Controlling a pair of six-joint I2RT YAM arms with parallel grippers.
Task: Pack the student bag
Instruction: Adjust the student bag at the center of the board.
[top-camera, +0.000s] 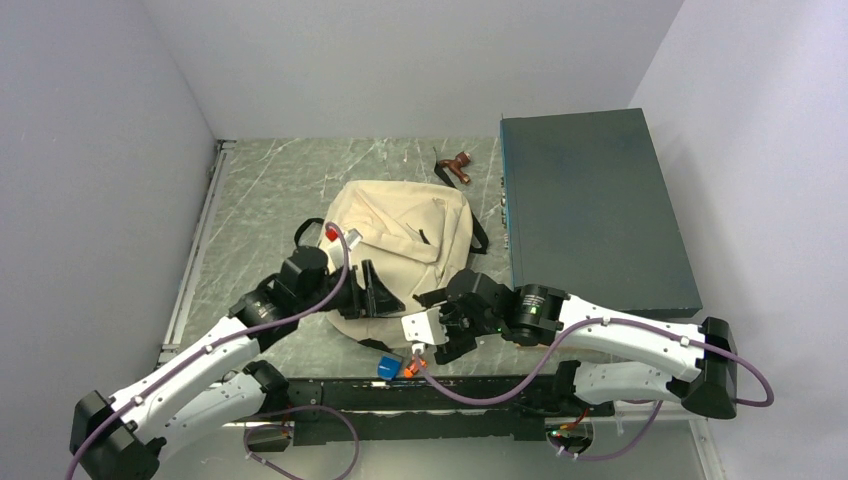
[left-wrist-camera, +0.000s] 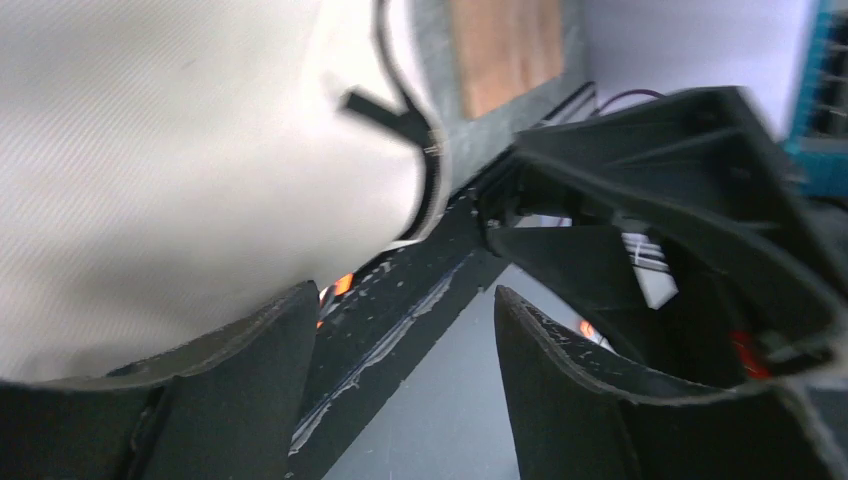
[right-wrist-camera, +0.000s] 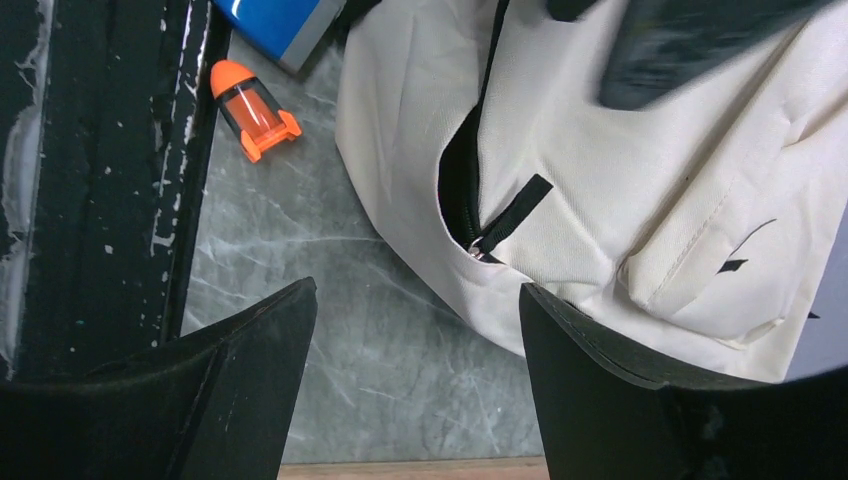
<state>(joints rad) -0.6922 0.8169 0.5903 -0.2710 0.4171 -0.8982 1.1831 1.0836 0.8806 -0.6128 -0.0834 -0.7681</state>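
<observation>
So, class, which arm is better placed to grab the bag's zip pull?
Right, probably: the open right gripper faces the zip pull just beyond its fingertips; the left gripper is over the student bag's near edge.

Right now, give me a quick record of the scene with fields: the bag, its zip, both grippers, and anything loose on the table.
bag: beige student bag, lying flat mid-table
zip: partly open, black pull at the gap
left gripper: jaws open, empty, at the bag's near edge
right gripper: jaws open, empty, by the zip opening
loose items: orange rocket-shaped piece and blue item, on the table beside the bag
other: dark teal box, right of the bag
</observation>
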